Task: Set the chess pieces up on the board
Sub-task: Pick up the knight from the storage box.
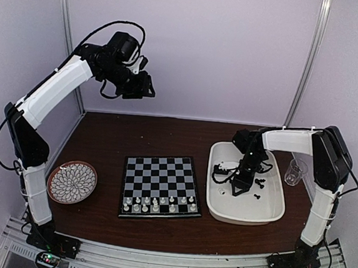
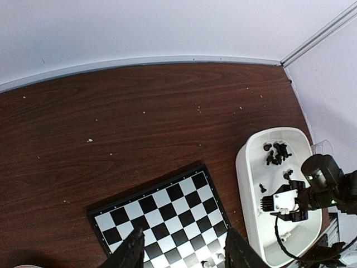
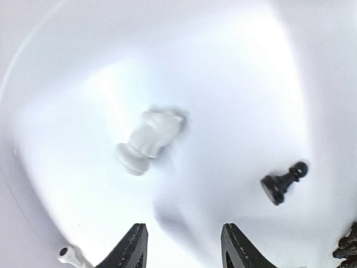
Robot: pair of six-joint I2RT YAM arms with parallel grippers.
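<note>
- Right gripper (image 3: 181,234): lowered into the white tray (image 1: 247,213), fingers apart, nothing between them.
- White knight (image 3: 149,139): lay on its side on the tray floor, just ahead of the open fingers at about 11 o'clock in the right wrist view. It touched neither finger.
- Long axis of the knight: ran from the base at 7 o'clock to the head at 1 o'clock, oblique to the line joining the two fingers. A clean pinch probably called for a short advance and a slight turn of the wrist.
- Black pawn (image 3: 283,181): lay on its side at 2 o'clock of the gripper, apart from the knight and outside the likely path.
- Small white piece (image 3: 70,255): lay at 9 o'clock, near the left-hand finger; the closest thing that a closing finger might nudge.
- Cluster of black pieces (image 3: 348,245): sat at the 3 o'clock edge of the view, only partly shown.
- Board (image 1: 160,173): lay at 9 o'clock of the tray in the top view, close beside it, with white pieces (image 1: 157,203) standing on its two nearest rows.
- Left gripper (image 2: 184,237): hung high over the far left of the table, fingers apart and empty, so the right arm was much the nearer to the knight.
- Patterned plate (image 1: 72,182) at 9 o'clock of the board and a clear glass (image 1: 296,171) at 3 o'clock of the tray: neither obstructed the tray-to-board route.
</note>
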